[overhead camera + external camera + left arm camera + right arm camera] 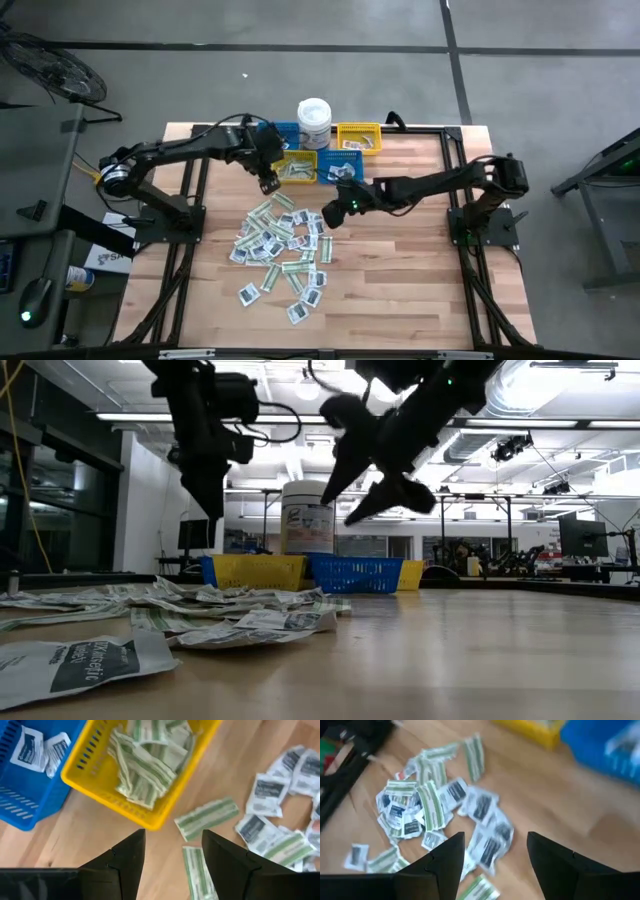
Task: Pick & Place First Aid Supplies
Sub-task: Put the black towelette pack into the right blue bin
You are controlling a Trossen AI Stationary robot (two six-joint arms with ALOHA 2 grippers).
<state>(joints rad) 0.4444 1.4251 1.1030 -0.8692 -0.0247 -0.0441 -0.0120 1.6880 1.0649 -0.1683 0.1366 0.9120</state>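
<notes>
Packets (280, 248) heaped loose on the wooden surface (420, 270), mid-way between its side edges and spreading toward the near edge: white squares with dark print mixed with green-and-white strips. More green strips piled in a yellow bin (145, 765); a few white squares in the blue bin (30, 775) touching it, both toward the far edge beside a white tub (314, 122). Left end effector (268, 184) open and empty, above the yellow bin's near rim. Right end effector (331, 215) open and empty, over the pile's far right fringe.
</notes>
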